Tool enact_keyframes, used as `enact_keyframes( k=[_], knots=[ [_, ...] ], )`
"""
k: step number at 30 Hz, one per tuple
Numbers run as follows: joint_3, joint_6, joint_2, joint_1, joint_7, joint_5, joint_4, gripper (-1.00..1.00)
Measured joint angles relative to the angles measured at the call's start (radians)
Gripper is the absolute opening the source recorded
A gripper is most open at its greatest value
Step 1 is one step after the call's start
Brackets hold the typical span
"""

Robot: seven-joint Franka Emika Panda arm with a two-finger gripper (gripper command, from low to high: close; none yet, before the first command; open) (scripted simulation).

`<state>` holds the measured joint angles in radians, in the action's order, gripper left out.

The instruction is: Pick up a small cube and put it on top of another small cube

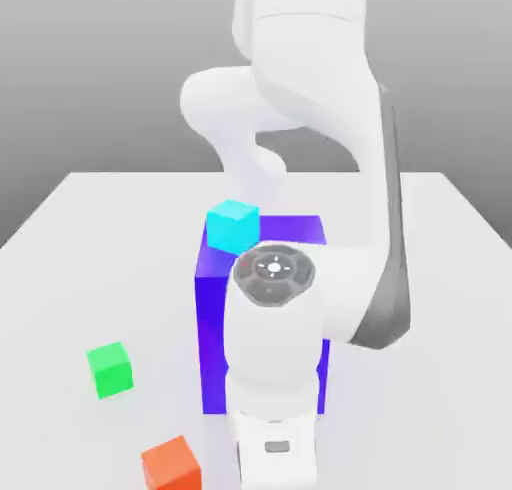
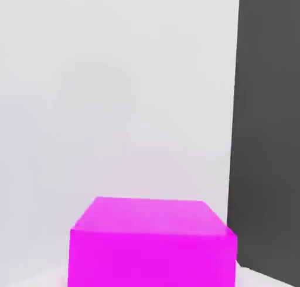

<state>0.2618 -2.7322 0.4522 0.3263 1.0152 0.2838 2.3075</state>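
We read our gripper as closed around the magenta cube (image 2: pixel 152 245), which sits right under the hand camera on the white table (image 1: pixel 90 228), though the fingers themselves are hidden. In the exterior view our hand is low at the near edge, and the green cube (image 1: pixel 109 369) lies toward that view's left and slightly farther back, the orange cube (image 1: pixel 171 464) between. We judge that leftward offset governs the carry.

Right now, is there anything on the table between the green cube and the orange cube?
No. In the exterior view, only bare white table lies between the green cube and the orange cube.
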Motion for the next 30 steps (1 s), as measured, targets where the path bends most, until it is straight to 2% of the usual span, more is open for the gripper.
enact_keyframes(
  k=[2,6,14,17,22,25,28,30],
  knots=[
    [0.029,0.052,-0.068,0.022,-0.029,-0.04,0.017,-1.0],
    [0.025,0.092,-0.092,0.027,0.02,-0.078,0.017,-1.0],
    [0.064,0.12,-0.155,0.01,0.144,-0.186,0.054,-1.0],
    [0.107,0.117,-0.2,0.002,0.159,-0.251,0.086,-1.0],
    [0.24,0.1,-0.341,-0.055,0.047,-0.375,0.214,-1.0],
    [0.308,0.089,-0.445,-0.185,-0.062,-0.437,0.314,-1.0],
    [0.329,0.076,-0.543,-0.283,-0.153,-0.469,0.416,-1.0],
    [0.351,0.069,-0.572,-0.309,-0.177,-0.451,0.459,-1.0]
  ],
)
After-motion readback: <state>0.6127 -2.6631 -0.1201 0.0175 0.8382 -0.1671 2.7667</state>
